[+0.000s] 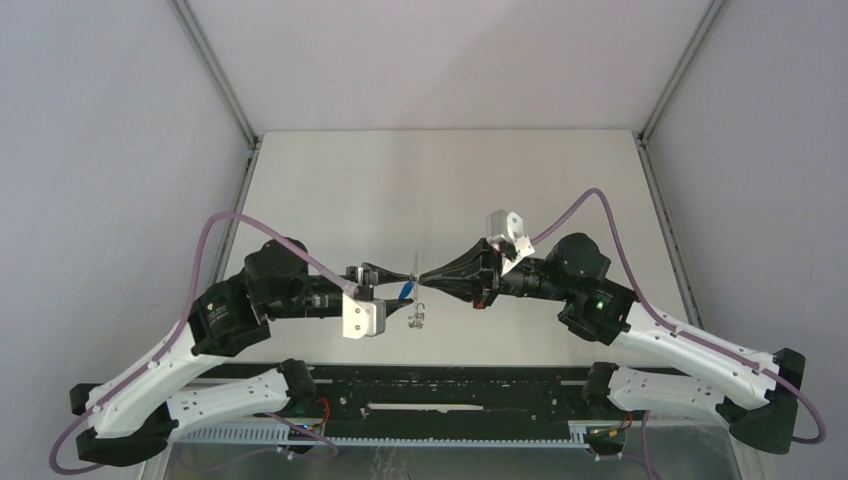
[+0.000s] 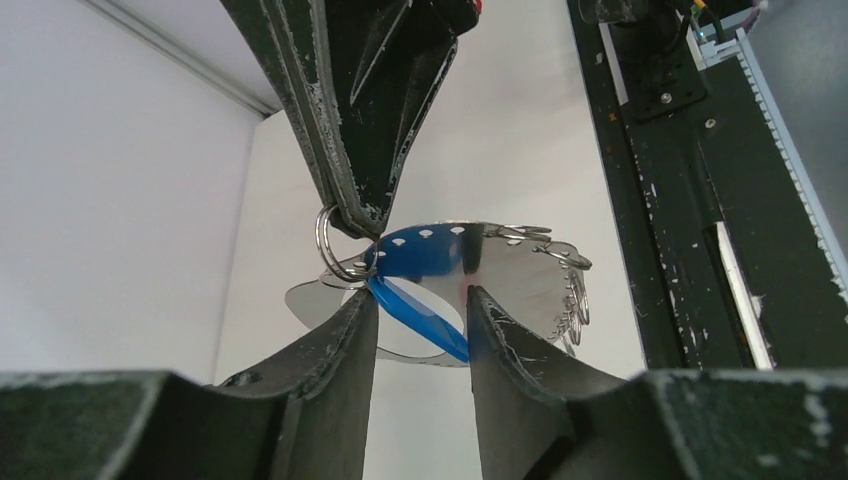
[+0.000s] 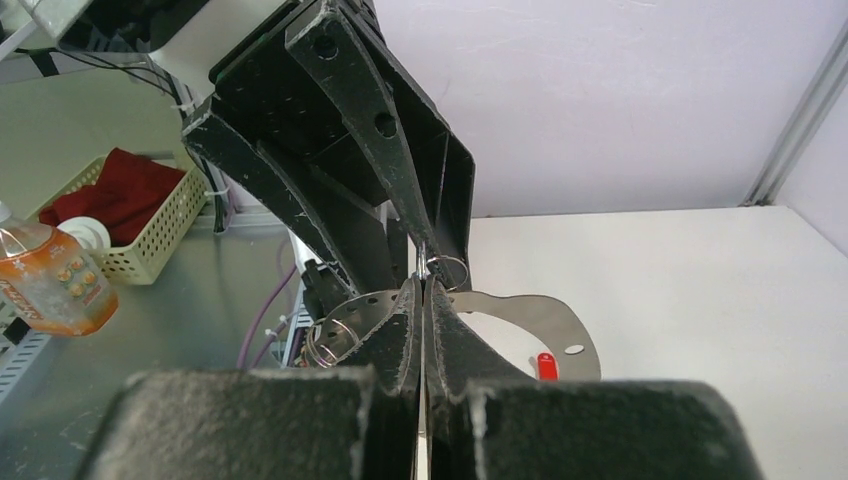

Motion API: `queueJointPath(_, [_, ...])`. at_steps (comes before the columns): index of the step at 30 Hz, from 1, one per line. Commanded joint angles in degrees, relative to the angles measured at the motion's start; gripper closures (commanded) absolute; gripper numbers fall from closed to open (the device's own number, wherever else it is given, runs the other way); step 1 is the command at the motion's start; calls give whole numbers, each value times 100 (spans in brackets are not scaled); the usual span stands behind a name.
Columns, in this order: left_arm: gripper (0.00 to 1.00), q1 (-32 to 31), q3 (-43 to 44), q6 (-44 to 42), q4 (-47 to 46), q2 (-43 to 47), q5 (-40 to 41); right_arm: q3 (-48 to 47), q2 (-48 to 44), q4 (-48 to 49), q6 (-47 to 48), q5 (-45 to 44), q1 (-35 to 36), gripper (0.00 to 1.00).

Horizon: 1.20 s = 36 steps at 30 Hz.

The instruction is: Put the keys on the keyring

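Right gripper [image 3: 422, 300]: clenched, fingers pinching a small split ring on the thin band of the keyring [image 3: 545, 318]. Holds it in the air over the white table [image 1: 450, 190]. Left gripper [image 2: 420, 305]: released, fingers apart, tip to tip with the other one at mid-table.

Blue key [image 1: 405, 289]: sits slanted in the gap between those parted fingers; contact with either pad impossible to judge. Shows again as blue on the keyring's polished band (a reflection, not a second key). In the right gripper's tip, the split ring [image 2: 335, 248]; at the band's other side, a bunch of small rings [image 2: 572, 300], hanging edge-on. Red key [image 3: 546, 366]: shows only its head, low beside the band in the right wrist view, shank hidden; on the keyring or not, cannot tell.

In the way, from the right wrist: upper middle filled by the black body of the left gripper, top of the keyring covered, band cut in two by own fingers. From the left wrist: grip point hidden under the right gripper coming down from above. From the top: too small to sort out beyond a blue speck and a glint of metal hanging below.

Around: purple cables [image 1: 215, 235] looping off both arms; a black rail [image 1: 450, 390] along the near edge. Off the table, a pale perforated basket [image 3: 150, 235] holding a red cloth [image 3: 120, 195]; before it a clear bottle [image 3: 45, 285] of orange liquid, cut off by the frame edge.
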State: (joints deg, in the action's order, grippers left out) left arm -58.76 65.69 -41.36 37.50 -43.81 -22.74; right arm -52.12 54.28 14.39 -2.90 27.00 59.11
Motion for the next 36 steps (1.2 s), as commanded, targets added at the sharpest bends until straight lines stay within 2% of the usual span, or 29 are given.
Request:
queueJointPath(1, [57, -39, 167, 537, -362, 69, 37, -35, -103, 261, -1, -126, 42, 100])
queueJointPath(7, [60, -39, 105, 608, -740, 182, 91, -35, -89, 230, -13, -185, 99, 100])
queueJointPath(12, [76, -39, 64, 649, -764, 228, 13, 71, -139, 462, -90, -228, 102, 100])
queueJointPath(15, [80, -39, 27, 638, -753, 248, 15, 119, -161, 523, -99, -266, 92, 100])
queueJointPath(26, [81, -39, 49, 802, -802, 140, -160, 158, -81, 757, -159, -146, 101, 100])
queueJointPath(33, [78, -39, -14, 1168, -950, 17, -156, 158, -42, 936, -186, -99, 126, 100])
queueJointPath(35, [73, -39, -21, 1287, -1016, -10, -122, 158, -39, 942, -190, -100, 142, 100])
queueJointPath(36, [66, -39, -21, 1334, -1059, -13, -98, 158, -27, 936, -189, -99, 144, 100])
